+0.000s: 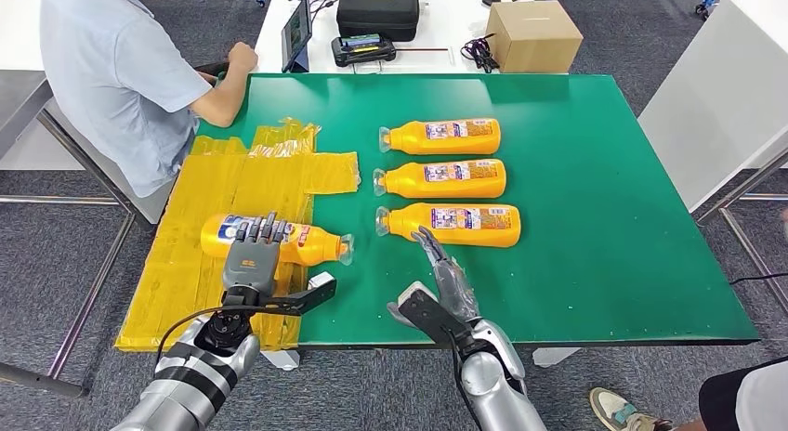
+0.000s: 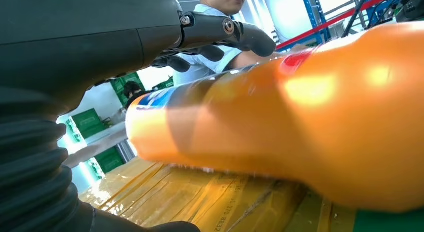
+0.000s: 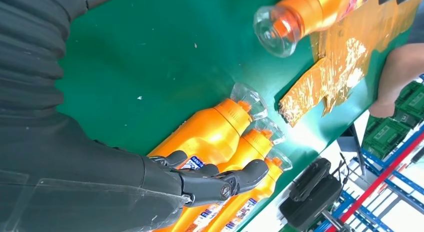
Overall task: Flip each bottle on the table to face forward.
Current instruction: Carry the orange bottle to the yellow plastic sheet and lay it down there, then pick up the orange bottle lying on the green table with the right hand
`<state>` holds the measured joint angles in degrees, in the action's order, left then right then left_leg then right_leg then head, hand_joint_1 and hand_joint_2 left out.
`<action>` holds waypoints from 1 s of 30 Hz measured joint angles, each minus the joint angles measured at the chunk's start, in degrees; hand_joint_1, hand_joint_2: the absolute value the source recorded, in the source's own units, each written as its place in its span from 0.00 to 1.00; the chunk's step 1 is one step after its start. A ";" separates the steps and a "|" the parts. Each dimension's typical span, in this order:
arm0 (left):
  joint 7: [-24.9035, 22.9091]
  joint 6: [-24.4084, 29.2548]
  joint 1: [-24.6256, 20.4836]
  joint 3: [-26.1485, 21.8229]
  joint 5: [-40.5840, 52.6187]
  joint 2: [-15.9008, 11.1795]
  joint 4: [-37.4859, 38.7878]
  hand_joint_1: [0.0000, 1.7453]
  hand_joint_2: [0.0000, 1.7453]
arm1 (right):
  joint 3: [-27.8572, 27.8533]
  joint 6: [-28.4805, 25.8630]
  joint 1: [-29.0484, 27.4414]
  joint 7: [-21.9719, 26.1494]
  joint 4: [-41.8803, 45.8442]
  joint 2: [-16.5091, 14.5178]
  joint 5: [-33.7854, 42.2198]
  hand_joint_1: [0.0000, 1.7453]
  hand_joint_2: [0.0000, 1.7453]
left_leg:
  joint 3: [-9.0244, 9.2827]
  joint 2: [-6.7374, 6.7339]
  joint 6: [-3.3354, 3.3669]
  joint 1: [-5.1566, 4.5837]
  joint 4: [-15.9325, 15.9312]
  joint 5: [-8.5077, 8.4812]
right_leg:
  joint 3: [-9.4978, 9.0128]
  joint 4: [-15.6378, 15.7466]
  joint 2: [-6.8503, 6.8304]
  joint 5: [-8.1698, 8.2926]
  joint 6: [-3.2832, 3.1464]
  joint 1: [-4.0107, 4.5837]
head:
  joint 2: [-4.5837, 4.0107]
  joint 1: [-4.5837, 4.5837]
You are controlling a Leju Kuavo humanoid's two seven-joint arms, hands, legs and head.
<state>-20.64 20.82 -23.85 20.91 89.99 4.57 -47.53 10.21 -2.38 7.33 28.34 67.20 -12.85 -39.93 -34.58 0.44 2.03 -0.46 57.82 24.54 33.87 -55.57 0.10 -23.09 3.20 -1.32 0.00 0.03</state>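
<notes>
step: left hand (image 1: 253, 256) is lying over the bottle on the tape (image 1: 275, 240), fingers spread above its top, thumb on the near side; looks like no grasp/roll in progress, judging by the open fingers
left hand state: fingers are open and straight over the bottle body, not gripping it; can't tell if it's lifting off the yellow tape patch (image 1: 186, 264)
right hand: right hand (image 1: 444, 278) is hovering open, fingers apart, holding nothing, tips just short of the nearest bottle (image 1: 449, 223)
bottles: 3 are lying in a row beyond the right hand on the green table (image 1: 604, 217), caps pointing toward left-hand side; 4th is under left hand, cap pointing toward right hand
next move: prob. open left hand moves away, leaving the bottle on the tape; smooth round body could be slipping, so slow move away
labels: blue/white label is showing under left fingers; row bottles are showing white/red panels; text too small to read
tape print: digits on the tape in left wrist view, blurred, not sure
</notes>
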 joint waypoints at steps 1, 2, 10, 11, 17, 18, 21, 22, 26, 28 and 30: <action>0.13 -0.74 -0.16 0.01 0.00 0.02 0.23 0.00 1.00 | 0.00 0.00 0.03 0.04 -0.06 0.00 0.03 0.00 1.00 | 0.00 0.01 0.00 0.00 0.00 0.00 | -0.01 0.00 -0.01 0.00 0.00 0.00 | 0.00 0.00; 0.28 -1.55 -0.41 0.01 0.00 0.06 0.55 0.00 1.00 | -0.01 -0.01 0.07 0.12 -0.16 0.00 0.08 0.00 1.00 | 0.01 0.02 0.00 0.00 0.00 0.00 | -0.03 0.00 -0.03 0.00 0.00 0.00 | 0.00 -0.01; 0.50 -2.86 -2.36 -0.05 0.02 0.76 4.13 0.00 1.00 | -0.13 -0.57 0.88 0.78 -1.20 0.00 0.15 0.00 1.00 | 0.32 0.07 -0.01 0.00 -0.01 -0.02 | -0.35 0.01 -0.09 -0.01 -0.02 0.00 | 0.00 0.00; 0.28 -2.16 -2.27 -0.02 0.02 0.84 4.17 0.00 1.00 | -0.15 -0.76 0.84 0.80 -1.22 0.00 0.02 0.00 1.00 | 0.33 0.07 -0.02 0.00 -0.01 -0.04 | -0.35 0.01 -0.09 -0.01 -0.02 0.00 | 0.00 0.00; -5.26 2.31 2.52 3.39 0.02 0.23 -4.82 0.00 1.00 | -0.47 -3.10 -1.29 -0.07 0.97 -0.04 -2.76 0.00 1.00 | 0.15 0.08 -0.05 0.00 -0.01 -0.11 | -0.18 0.00 -0.09 0.01 -0.01 0.00 | 0.00 0.01; -6.50 2.27 3.41 4.70 0.02 -0.24 -7.72 0.00 1.00 | -0.56 -3.40 -1.74 -0.37 1.72 -0.07 -3.33 0.00 1.00 | 0.08 0.09 -0.05 0.00 -0.01 -0.11 | -0.12 0.00 -0.09 0.01 -0.01 0.00 | 0.00 0.01; -9.07 2.29 5.18 8.94 0.03 -2.01 -16.67 0.00 1.00 | -0.77 -4.94 -2.98 -1.58 4.12 -0.16 -6.21 0.00 1.00 | -0.07 0.10 -0.05 0.00 0.00 -0.10 | 0.02 0.00 -0.10 0.01 0.00 0.00 | 0.00 0.00; -9.14 2.42 5.60 10.24 0.04 -2.56 -19.61 0.00 1.00 | -0.81 -6.20 -3.33 -2.41 4.97 -0.15 -8.53 0.00 1.00 | -0.10 0.10 -0.04 0.00 0.00 -0.09 | 0.04 0.00 -0.10 0.00 0.00 0.00 | 0.00 0.00; -2.54 3.47 8.48 12.53 0.05 -3.15 -29.88 0.00 1.00 | -0.84 -12.86 -4.01 -8.06 8.09 1.20 -23.61 0.00 1.00 | -0.14 0.09 -0.03 -0.02 0.00 -0.05 | 0.10 0.02 -0.10 -0.01 0.01 -0.02 | 0.00 -0.02; 4.47 4.59 10.99 12.01 -0.13 -1.98 -34.25 0.00 1.00 | -0.93 -14.36 -3.91 -10.94 9.09 3.01 -29.56 0.00 1.00 | -0.16 0.09 -0.01 -0.04 0.00 -0.03 | 0.11 0.04 -0.10 -0.01 0.01 -0.04 | 0.00 -0.01; 13.15 5.93 14.29 10.38 -1.82 0.48 -38.36 0.00 1.00 | -1.36 -14.40 -3.54 -12.85 9.47 5.10 -32.88 0.00 1.00 | -0.19 0.09 0.03 -0.08 0.00 0.00 | 0.11 0.06 -0.10 -0.01 0.01 -0.06 | 0.00 -0.01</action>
<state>-7.49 26.75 -9.57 31.28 88.17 5.06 -85.90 8.85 -16.78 3.79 15.49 76.67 -7.75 -72.80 -34.77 0.53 2.07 -0.55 57.82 24.54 33.98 -55.51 0.00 -23.10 3.21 -1.38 0.00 0.03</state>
